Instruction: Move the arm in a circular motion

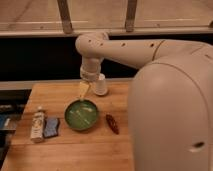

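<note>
One cream-white arm (150, 55) reached from the right across a wooden table (75, 150), its wrist bent downward so the tan-yellow gripper (83, 89) hung above the far rim of a green bowl (81, 115), apparently clear of it. Whether that gripper was spread or pressed together could not be told, and nothing could be seen in it. A small white cup (100, 85) stood just beside the wrist, behind the bowl. A dark red chili-like object (112, 123) lay near the bowl's right side, while a white bottle (37, 125) and a blue sponge (51, 127) lay together at the left. Hanging free above the tabletop items probably suited a sweeping circle, since no grasp was called for.
</note>
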`<state>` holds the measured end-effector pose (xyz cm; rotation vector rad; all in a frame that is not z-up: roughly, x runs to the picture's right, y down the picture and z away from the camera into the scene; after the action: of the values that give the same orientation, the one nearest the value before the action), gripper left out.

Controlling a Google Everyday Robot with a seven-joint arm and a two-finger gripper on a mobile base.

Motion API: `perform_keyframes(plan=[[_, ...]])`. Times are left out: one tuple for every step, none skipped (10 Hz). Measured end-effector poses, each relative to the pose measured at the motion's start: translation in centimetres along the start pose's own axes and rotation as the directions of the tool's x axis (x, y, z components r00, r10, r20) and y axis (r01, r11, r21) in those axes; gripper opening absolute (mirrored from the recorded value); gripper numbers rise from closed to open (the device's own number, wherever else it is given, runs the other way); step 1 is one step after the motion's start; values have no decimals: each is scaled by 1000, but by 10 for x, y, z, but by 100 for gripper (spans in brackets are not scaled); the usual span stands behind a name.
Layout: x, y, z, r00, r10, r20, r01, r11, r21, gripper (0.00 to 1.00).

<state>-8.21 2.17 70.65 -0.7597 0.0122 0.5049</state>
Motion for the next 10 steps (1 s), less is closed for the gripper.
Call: perform_keyframes(plan=[[14,14,2,1000,30,3,-30,1000,-8,80],[27,23,5,998,67,3,-67,998,-16,80],[50,27,8,992,127,0,-127,992,-23,80],[77,25,10,983,186,-7,-186,982,-23,80],[96,20,12,974,228,-11,-228,974,-19,80],[117,9,13,961,276,-18,-277,961,-11,80],[132,-10,13,947,321,-26,-321,947,3,80],[139,-26,12,937,347,-36,-347,938,14,80],[143,-56,10,926,376,-41,-375,926,34,80],[143,-80,8,920,390,-46,-387,921,50,80]])
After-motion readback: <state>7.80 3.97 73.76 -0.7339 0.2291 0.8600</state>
